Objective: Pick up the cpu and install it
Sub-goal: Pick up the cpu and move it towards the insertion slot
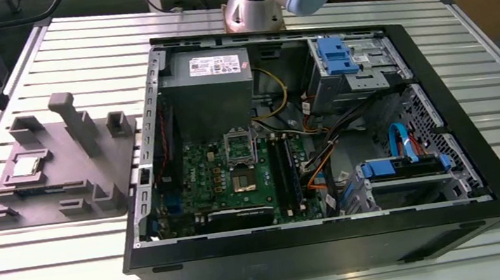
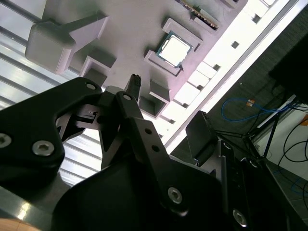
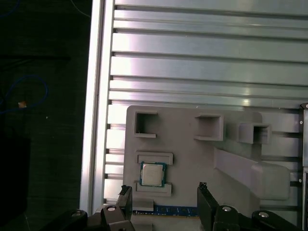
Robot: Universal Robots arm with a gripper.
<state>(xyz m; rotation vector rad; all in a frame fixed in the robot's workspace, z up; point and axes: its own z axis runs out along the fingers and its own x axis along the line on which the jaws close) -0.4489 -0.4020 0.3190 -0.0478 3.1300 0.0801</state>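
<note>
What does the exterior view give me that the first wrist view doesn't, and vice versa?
Exterior view: the open black computer case with its green motherboard inside. First wrist view: the black gripper, fingers apart, empty. Both: the small silvery square cpu lying in a recess of the grey plastic fixture tray, untouched.

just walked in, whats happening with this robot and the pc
A robot arm is set to install a cpu. Its gripper is open and empty, hanging over the grey fixture tray, where the cpu lies in its recess, not yet picked up. The open computer case with the green motherboard sits beside the tray on the slatted table.
</note>
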